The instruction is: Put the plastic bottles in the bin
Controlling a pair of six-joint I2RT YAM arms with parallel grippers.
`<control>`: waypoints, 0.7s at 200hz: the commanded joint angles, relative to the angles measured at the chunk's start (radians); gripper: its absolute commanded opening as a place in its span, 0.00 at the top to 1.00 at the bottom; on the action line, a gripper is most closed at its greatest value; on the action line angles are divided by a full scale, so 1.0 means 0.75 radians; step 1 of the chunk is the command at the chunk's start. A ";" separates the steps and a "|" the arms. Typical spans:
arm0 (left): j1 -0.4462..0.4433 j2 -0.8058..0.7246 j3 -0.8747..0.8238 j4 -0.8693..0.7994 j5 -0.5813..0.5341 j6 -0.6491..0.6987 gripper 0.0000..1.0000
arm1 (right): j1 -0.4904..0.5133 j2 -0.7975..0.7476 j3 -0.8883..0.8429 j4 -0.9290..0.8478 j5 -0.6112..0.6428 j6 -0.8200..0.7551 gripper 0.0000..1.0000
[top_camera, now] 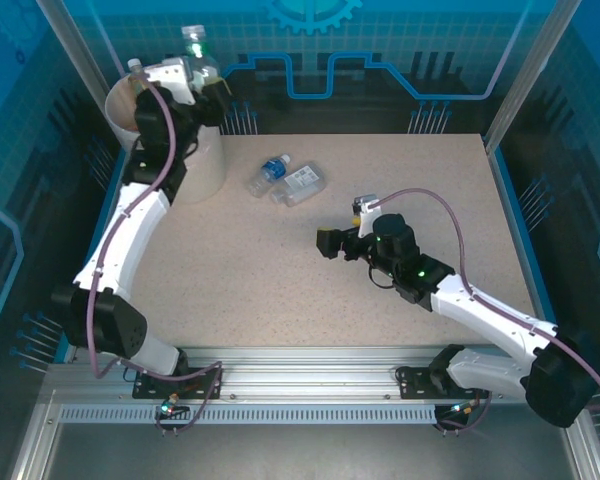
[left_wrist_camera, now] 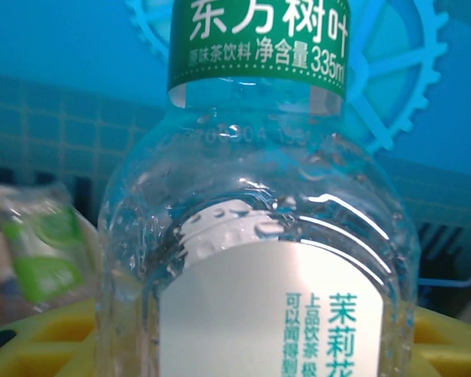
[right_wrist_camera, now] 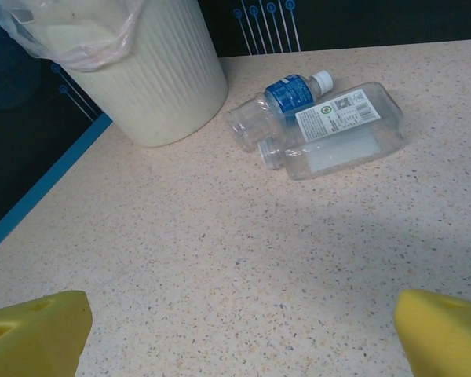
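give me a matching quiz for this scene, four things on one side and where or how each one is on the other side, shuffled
Things:
1. green-label bottle
2. blue-label bottle
3. bin
4. right gripper

Places or states:
a. open, above the table
b. lying on its side on the table
c. clamped in the left gripper, off the table
d. standing upright at the table's far left

Pairs: 1-c, 2-b, 3-d, 4-a
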 commanded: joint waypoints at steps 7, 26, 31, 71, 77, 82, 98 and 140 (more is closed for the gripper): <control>0.102 0.042 0.070 -0.018 0.107 0.220 0.56 | 0.019 0.011 0.043 0.034 -0.029 0.002 0.00; 0.177 0.081 0.084 0.035 0.205 0.276 0.56 | 0.020 0.014 0.047 0.030 -0.031 0.010 0.00; 0.198 0.098 0.095 0.034 0.217 0.283 0.56 | 0.020 0.017 0.048 0.028 -0.033 0.011 0.00; 0.326 0.264 0.270 -0.064 0.370 0.323 0.57 | 0.025 0.028 0.071 0.003 -0.033 0.018 0.00; 0.336 0.289 0.297 -0.090 0.388 0.333 0.57 | 0.024 0.029 0.072 0.001 -0.030 0.020 0.00; 0.342 0.308 0.322 -0.108 0.404 0.338 0.57 | 0.025 0.031 0.075 0.001 -0.027 0.019 0.00; 0.367 0.370 0.380 -0.161 0.472 0.357 0.57 | 0.027 0.035 0.077 0.001 -0.024 0.021 0.00; 0.372 0.527 0.555 -0.406 0.480 0.535 0.54 | 0.030 0.062 0.095 -0.007 -0.025 0.021 0.00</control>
